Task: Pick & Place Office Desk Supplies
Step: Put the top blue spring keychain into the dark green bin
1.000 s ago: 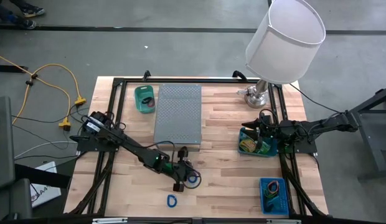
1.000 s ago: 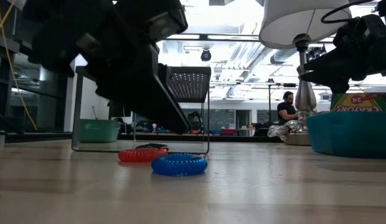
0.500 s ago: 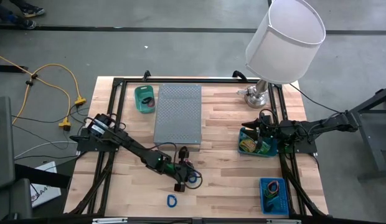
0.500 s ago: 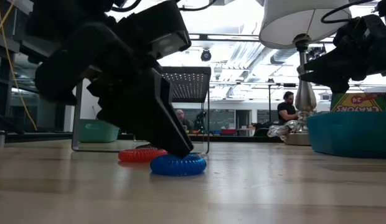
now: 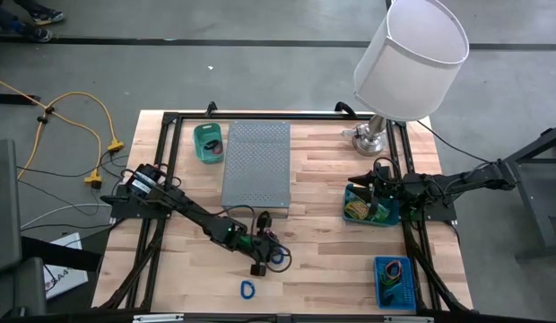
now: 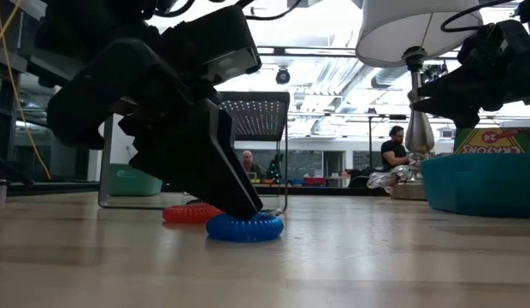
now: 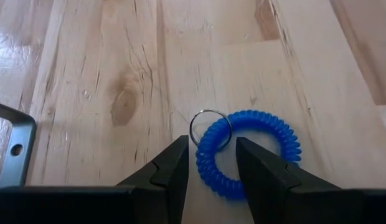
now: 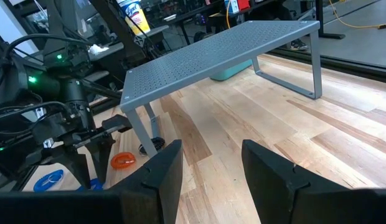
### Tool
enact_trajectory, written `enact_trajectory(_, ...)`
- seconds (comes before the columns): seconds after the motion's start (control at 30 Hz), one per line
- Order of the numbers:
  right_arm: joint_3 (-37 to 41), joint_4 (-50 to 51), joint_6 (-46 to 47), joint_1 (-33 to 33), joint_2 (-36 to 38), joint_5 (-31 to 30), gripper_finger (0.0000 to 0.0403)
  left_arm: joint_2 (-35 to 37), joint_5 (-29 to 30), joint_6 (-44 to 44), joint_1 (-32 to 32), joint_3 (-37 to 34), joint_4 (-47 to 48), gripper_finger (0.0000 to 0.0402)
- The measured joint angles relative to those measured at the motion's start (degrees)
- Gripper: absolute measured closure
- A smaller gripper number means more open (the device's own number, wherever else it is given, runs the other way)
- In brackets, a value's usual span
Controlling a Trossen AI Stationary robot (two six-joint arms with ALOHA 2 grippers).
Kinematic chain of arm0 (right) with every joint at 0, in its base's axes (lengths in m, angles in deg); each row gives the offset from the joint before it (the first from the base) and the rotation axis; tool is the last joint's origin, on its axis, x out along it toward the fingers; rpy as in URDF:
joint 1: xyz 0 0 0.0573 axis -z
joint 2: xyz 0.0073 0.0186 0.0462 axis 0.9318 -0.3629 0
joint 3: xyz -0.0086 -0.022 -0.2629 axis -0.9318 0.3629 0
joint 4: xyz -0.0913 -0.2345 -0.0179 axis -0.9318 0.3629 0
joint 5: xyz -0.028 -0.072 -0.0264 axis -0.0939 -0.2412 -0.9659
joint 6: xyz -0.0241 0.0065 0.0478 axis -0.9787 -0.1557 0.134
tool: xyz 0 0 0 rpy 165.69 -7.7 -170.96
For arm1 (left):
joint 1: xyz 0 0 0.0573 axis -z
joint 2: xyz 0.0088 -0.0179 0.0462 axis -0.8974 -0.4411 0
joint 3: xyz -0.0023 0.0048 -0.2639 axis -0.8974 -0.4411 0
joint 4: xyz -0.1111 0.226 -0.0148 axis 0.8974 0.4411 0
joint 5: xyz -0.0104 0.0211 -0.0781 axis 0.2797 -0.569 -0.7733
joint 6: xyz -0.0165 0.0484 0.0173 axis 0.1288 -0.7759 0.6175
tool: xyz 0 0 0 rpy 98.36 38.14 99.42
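Observation:
A blue coil loop (image 7: 249,155) with a metal key ring (image 7: 210,129) lies flat on the wooden table (image 5: 332,260), near its front middle. My left gripper (image 7: 211,146) is low over it, slanting down and open. One finger (image 7: 174,165) is outside the coil's rim, the other (image 7: 261,168) over its inside. A red coil (image 6: 195,212) lies just behind the blue one. A second blue loop (image 5: 247,289) lies near the front edge. My right gripper (image 8: 208,168) waits open at the right, above the teal bin (image 5: 372,206). My left gripper has its two fingers on either side of the blue coil's rim (image 7: 202,163), beside the key ring, coming from above at a slant. In the low view a fingertip (image 6: 245,208) reaches the coil's top; whether it touches, I cannot tell. The coil lies flat on the table.
A grey perforated shelf (image 5: 256,163) stands at the back middle, a green bin (image 5: 208,142) to its left. A lamp with a white shade (image 5: 408,54) is at the back right. A blue bin (image 5: 396,281) of small items stands at the front right.
My left gripper has come down onto the blue coil; its fingertips were clear above it and are now at its top. The right arm has kept still.

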Motion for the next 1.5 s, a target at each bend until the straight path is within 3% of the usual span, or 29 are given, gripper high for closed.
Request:
enact_trajectory(0.63, 0.0, 0.0, 0.0, 0.0, 0.0, 0.0, 0.025, 0.11, 0.13, 1.48, -0.07, 0.02, 3.01, 0.0275)
enact_trajectory(1.1, 0.0, 0.0, 0.0, 0.0, 0.0, -0.02, 0.025, 0.11, -0.07, 1.43, -0.05, 0.02, 3.38, 0.0361)
enact_trajectory(1.5, 0.0, 0.0, 0.0, 0.0, 0.0, -0.01, 0.025, 0.07, -0.07, 0.25, -0.04, -0.02, 1.62, 0.0369)
